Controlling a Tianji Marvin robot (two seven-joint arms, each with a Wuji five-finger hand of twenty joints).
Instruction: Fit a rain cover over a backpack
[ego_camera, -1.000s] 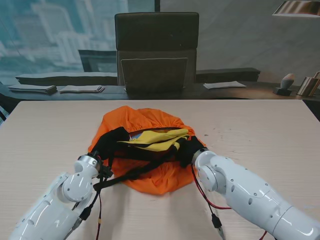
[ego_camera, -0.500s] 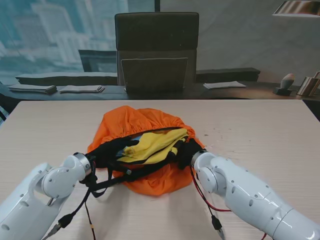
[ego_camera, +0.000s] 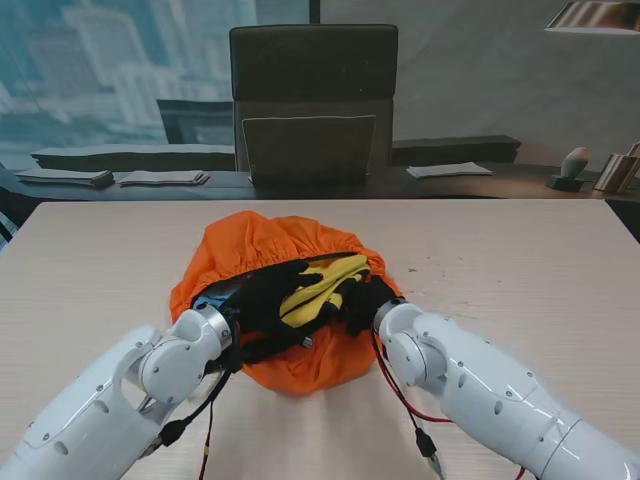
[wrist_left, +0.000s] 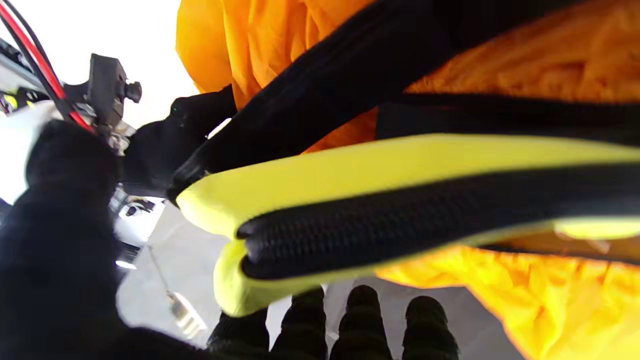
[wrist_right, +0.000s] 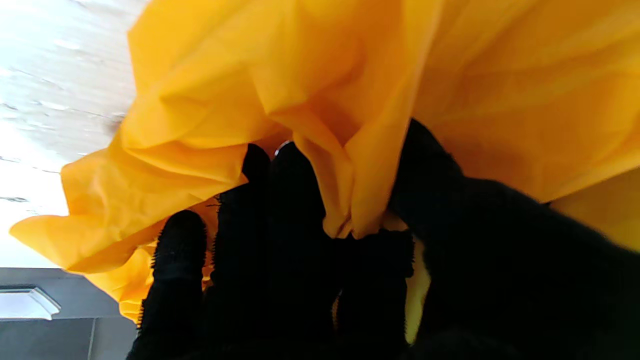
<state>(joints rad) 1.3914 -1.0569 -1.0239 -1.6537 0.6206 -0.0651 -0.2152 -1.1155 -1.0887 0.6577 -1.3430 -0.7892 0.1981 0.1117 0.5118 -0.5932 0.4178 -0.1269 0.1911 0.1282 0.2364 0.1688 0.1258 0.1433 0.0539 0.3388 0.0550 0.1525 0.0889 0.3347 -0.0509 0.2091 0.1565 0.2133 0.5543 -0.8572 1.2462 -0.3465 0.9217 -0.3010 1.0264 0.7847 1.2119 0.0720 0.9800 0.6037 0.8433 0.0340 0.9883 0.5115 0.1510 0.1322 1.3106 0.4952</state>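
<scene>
The orange rain cover (ego_camera: 262, 245) wraps the far side and edges of the backpack in the middle of the table. Yellow-and-black shoulder straps (ego_camera: 318, 285) lie exposed on top, facing me. My black-gloved left hand (ego_camera: 262, 305) rests on the pack's left part; its fingertips (wrist_left: 362, 320) sit under the padded yellow strap (wrist_left: 400, 180), with the thumb held apart. At the pack's right edge, my right hand (ego_camera: 362, 300) is shut on a fold of the cover (wrist_right: 350, 200), pinched between thumb and fingers (wrist_right: 280, 225).
The pale wooden table (ego_camera: 520, 260) stretches wide on both sides of the pack. Red and black cables (ego_camera: 405, 395) hang from my right wrist onto the table. A dark chair (ego_camera: 313, 100) and a dark desk with papers (ego_camera: 450, 170) stand beyond the far edge.
My left arm swung out to the left, then came back right, and the hand now lies on the straps. The cover has hardly moved on the pack. The right hand edged left.
</scene>
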